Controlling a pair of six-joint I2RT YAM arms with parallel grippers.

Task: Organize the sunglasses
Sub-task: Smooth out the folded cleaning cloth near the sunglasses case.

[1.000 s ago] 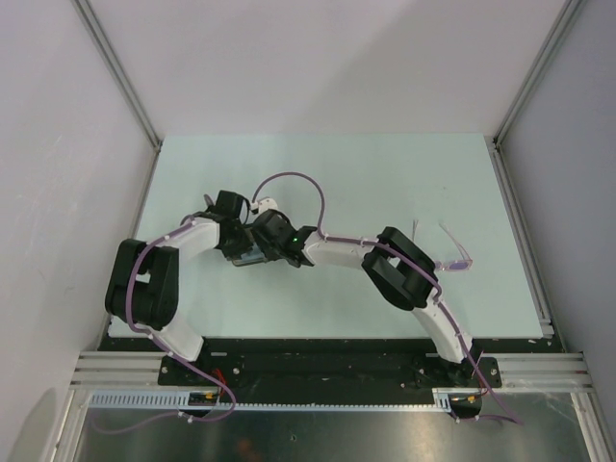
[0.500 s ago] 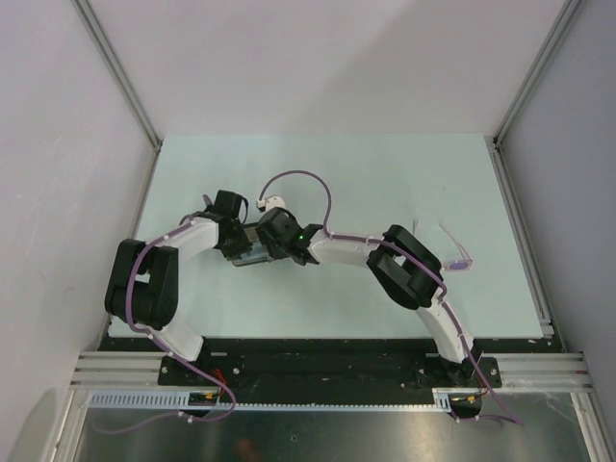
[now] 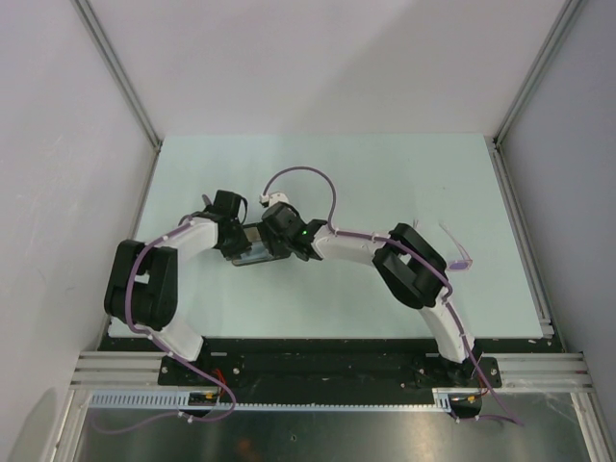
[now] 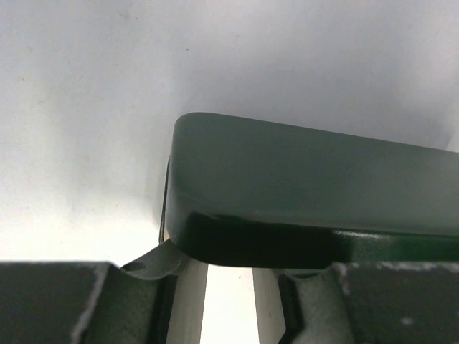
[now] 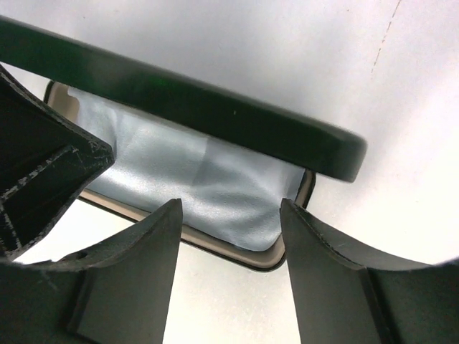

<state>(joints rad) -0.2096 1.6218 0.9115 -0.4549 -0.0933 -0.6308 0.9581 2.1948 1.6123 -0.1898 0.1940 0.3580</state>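
The sunglasses [image 3: 460, 256], thin and pink-purple, lie on the table at the right, partly behind my right arm's elbow. The black case [image 3: 246, 254] sits left of centre between both grippers. Its lid [image 5: 215, 107] is raised, with a pale blue cloth [image 5: 201, 179] inside the base [image 5: 237, 252]. My right gripper [image 5: 229, 208] stands open just in front of the case's right corner, touching nothing. The left gripper [image 4: 229, 276] is at the case's other end. Its fingers stand slightly apart, table showing between them, tips hidden under the lid [image 4: 308, 186].
The pale green table [image 3: 385, 173] is boxed in by white walls and metal posts on three sides. My right arm [image 3: 409, 269] stretches across the middle towards the case, its purple cable looping above.
My right gripper has opened wider and shifted a little farther from the arm bases at the case. The left arm, the case and the sunglasses have stayed put.
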